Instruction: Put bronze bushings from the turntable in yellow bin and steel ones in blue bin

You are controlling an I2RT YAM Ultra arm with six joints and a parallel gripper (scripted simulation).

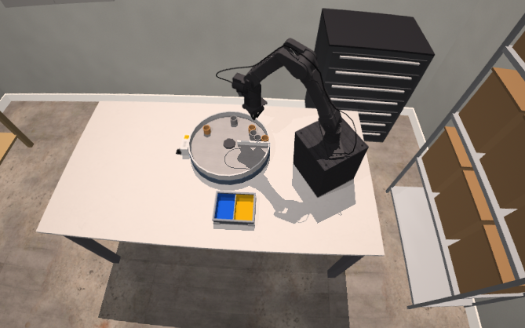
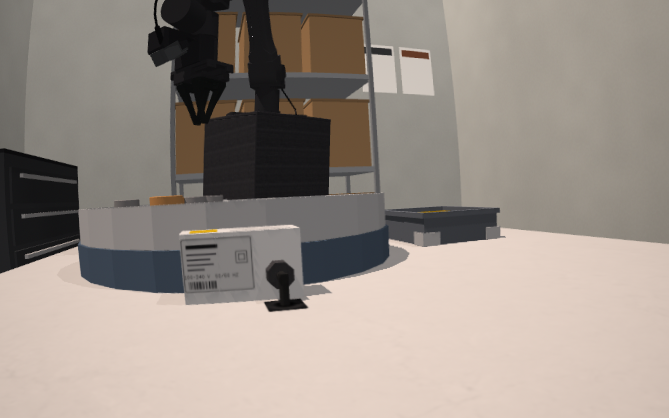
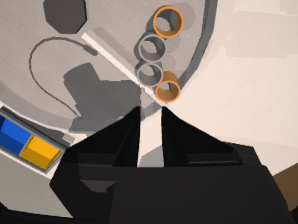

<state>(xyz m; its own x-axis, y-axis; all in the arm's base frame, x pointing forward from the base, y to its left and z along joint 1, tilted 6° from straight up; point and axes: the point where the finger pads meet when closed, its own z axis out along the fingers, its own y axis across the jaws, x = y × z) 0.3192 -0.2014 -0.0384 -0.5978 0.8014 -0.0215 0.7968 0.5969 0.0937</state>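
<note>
Top view: the turntable (image 1: 229, 177) (image 2: 243, 213) (image 3: 211, 30) carries six bushings, three bronze, three steel. One bronze bushing (image 1: 206, 130) (image 2: 166, 199) stands alone on the left, one steel bushing (image 1: 233, 120) (image 2: 126, 203) near the back rim. By the white bar (image 1: 253, 143) (image 3: 117, 65), four are bunched: a second bronze bushing (image 1: 252, 129) (image 3: 182, 22), a second steel bushing (image 1: 253, 134) (image 3: 165, 48), a third steel bushing (image 1: 257, 137) (image 3: 150, 86) and a third bronze bushing (image 1: 264, 138) (image 3: 170, 77). Blue bin (image 1: 225, 206) (image 3: 14, 136) and yellow bin (image 1: 244, 207) (image 3: 41, 152) share one tray; no bushing seen in either. Nothing is seen sorted; all six visible bushings are left to do. Exterior view: gripper (image 1: 254, 117) (image 2: 199, 123) (image 3: 150, 113) is held above the turntable's wall, pointed down. Only some bushing tops are shown over the wall; bin contents are hidden by the tray sides, apart from a yellow sliver. Wrist view: fingers are slightly apart, narrow gap, nothing held. The third bronze bushing is seen just beyond the fingertips, beside the bar's outer end. It is judged the likely first pick, for yellow; wider opening is probably needed, and the adjacent steel one could be nudged.
</note>
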